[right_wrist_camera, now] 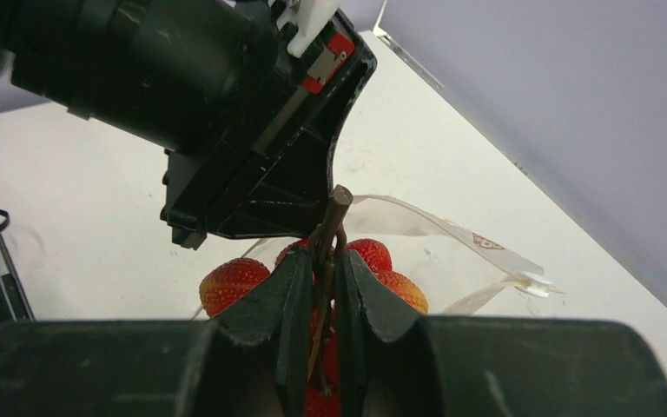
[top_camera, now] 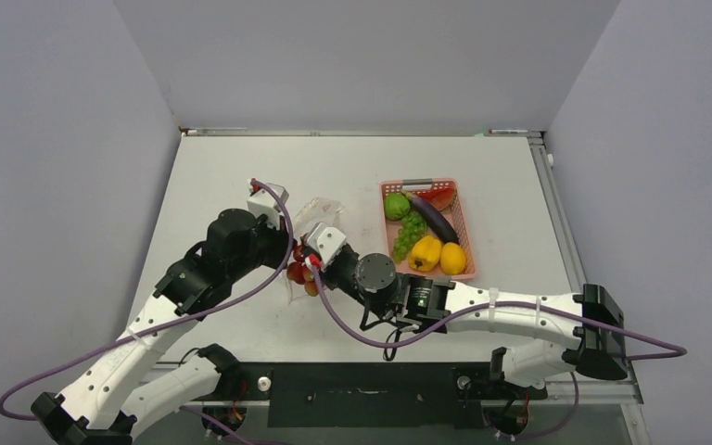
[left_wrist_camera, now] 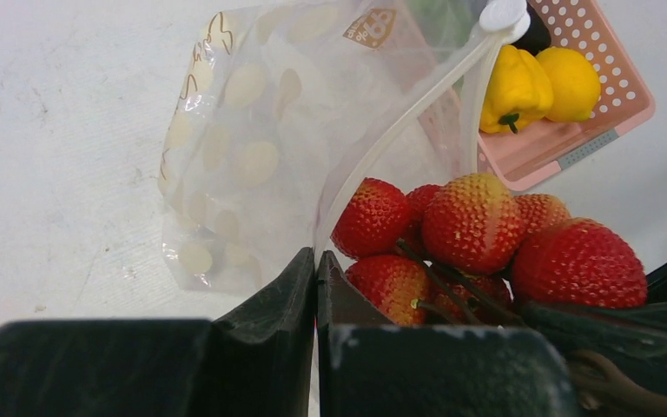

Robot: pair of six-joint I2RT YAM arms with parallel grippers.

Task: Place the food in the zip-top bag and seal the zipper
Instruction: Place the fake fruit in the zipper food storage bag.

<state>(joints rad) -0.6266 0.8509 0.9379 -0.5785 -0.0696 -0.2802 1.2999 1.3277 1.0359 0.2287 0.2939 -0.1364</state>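
The strawberry bunch (left_wrist_camera: 486, 252) hangs by its brown stem (right_wrist_camera: 334, 217), pinched in the narrow jaws of the right tool (right_wrist_camera: 317, 265). It is just beside the left tool (left_wrist_camera: 317, 261), which is clamped on the lip of the zip-top bag (left_wrist_camera: 252, 148) at the zipper (left_wrist_camera: 399, 122). The left tool should hold that lip raised while the right carries the berries forward, well past the strip, before letting go. The other food waits in the pink basket (top_camera: 464, 227), beyond both tools on the bench (top_camera: 334, 167).

Bright even light, soft shadows, close fingers (left_wrist_camera: 265, 321) out of focus
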